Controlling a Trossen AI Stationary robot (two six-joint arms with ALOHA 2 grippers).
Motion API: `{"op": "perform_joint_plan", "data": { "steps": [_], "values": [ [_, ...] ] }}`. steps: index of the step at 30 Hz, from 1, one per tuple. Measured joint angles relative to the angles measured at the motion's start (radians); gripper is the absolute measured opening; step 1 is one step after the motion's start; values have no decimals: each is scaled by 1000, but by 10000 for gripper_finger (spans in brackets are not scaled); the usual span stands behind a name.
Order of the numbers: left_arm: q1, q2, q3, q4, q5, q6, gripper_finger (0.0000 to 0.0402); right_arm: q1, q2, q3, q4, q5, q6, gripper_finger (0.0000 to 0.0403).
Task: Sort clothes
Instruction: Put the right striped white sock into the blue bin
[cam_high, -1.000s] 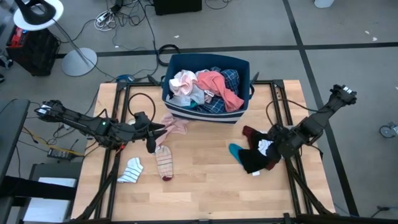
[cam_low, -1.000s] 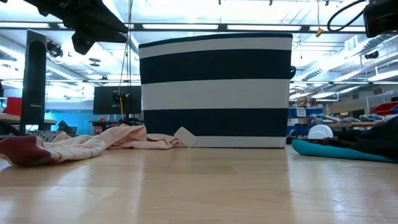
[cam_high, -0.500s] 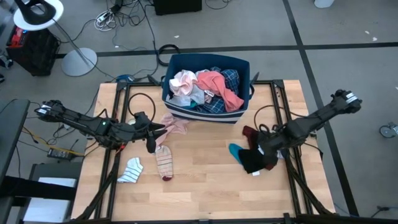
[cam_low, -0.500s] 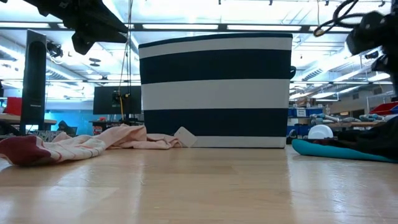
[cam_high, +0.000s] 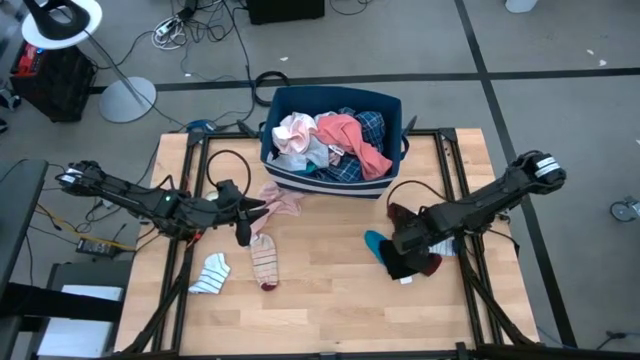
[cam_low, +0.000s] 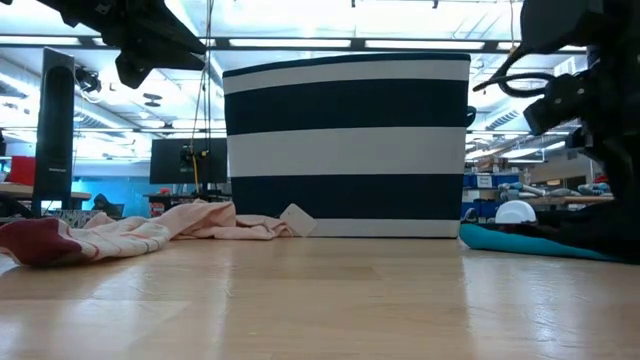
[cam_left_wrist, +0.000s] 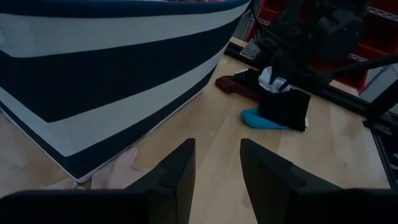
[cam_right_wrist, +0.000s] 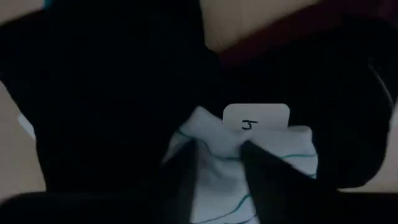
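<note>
A heap of clothes lies at the table's right: a black garment (cam_high: 405, 264), a teal piece (cam_high: 375, 241), a maroon piece (cam_high: 402, 212) and a white piece with a tag (cam_right_wrist: 256, 121). My right gripper (cam_right_wrist: 217, 169) points straight down over this heap, open, with one finger on either side of the white piece (cam_right_wrist: 249, 163). At the left, my left gripper (cam_left_wrist: 214, 174) hangs open with nothing between its fingers, above a pink garment (cam_high: 282, 203) and a striped sock (cam_high: 265, 262). More clothes fill the striped bin (cam_high: 330, 186). My right gripper comes at the white piece (cam_right_wrist: 211, 149) from above, fingers pointing down, the cloth showing in the gap between them. Whether the fingers touch it I cannot tell. The white piece lies on the black garment (cam_right_wrist: 112, 93), on the heap.
The dark blue bin with the white stripe (cam_low: 345, 145) stands at the table's far middle. A small white striped sock (cam_high: 212, 272) lies near the left front. Bare wood (cam_high: 330, 290) runs between the two arms. Black frame rails (cam_high: 455, 160) run along both table sides.
My right gripper has swung toward the table's left, come down onto the heap of dark clothes and rolled about its own axis. The heap has shifted a little; the other clothes have stayed where they were.
</note>
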Motion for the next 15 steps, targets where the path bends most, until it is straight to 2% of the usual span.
{"op": "perform_joint_plan", "data": {
  "steps": [3,4,9,15],
  "values": [
    [0,0,0,0,0,0,133,-3,5,0,-16,-12,-11,38],
    [0,0,0,0,0,0,133,-3,-1,0,-29,-12,-7,20],
    [0,0,0,0,0,0,133,-3,-64,55,-191,19,54,10],
    [0,0,0,0,1,4,133,-1,-161,248,-369,154,103,5]
  ]
}}
